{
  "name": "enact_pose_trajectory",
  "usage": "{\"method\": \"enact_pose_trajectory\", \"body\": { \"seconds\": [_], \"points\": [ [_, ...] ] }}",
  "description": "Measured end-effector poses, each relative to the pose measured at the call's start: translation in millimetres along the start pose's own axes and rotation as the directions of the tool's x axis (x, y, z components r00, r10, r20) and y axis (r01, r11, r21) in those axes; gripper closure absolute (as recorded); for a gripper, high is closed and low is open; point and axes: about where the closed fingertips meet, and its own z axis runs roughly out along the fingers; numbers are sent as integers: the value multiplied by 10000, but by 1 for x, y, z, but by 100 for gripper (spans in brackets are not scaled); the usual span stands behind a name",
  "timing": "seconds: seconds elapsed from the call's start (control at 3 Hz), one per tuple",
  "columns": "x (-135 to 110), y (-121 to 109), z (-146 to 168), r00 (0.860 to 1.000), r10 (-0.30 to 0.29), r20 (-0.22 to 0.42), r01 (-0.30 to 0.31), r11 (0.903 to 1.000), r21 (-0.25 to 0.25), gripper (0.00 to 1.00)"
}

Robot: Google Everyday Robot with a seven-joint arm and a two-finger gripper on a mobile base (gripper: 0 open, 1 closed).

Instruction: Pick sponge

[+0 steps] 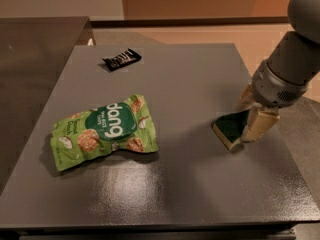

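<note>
The sponge (229,128), a small block with a dark green top over pale yellow foam, lies on the grey table (165,184) at the right side. My gripper (243,122) comes down from the right on the grey arm (290,69). Its two cream fingers (259,125) are closing and stand either side of the sponge's right end, one behind it and one in front. The fingers hide the sponge's right end. The sponge rests on the table.
A light-green "dang" snack bag (102,130) lies at the left middle of the table. A small black wrapped bar (121,59) lies at the far left. The table's right edge is close behind the gripper. A darker counter (30,59) adjoins on the left.
</note>
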Motion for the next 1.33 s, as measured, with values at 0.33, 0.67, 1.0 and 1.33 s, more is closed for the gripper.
{"method": "enact_pose_trajectory", "body": {
  "seconds": [0.33, 0.67, 1.0, 1.33],
  "points": [
    [-7, 0, -8, 9999, -77, 108, 76, 9999, 102, 87],
    [-28, -2, -34, 9987, -245, 457, 223, 9986, 472, 100],
    [-58, 0, -65, 9946, -650, 812, 577, 9943, 899, 100],
    [-95, 2, -102, 9861, -1281, 1059, 1126, 9836, 1408, 100]
  ]
}}
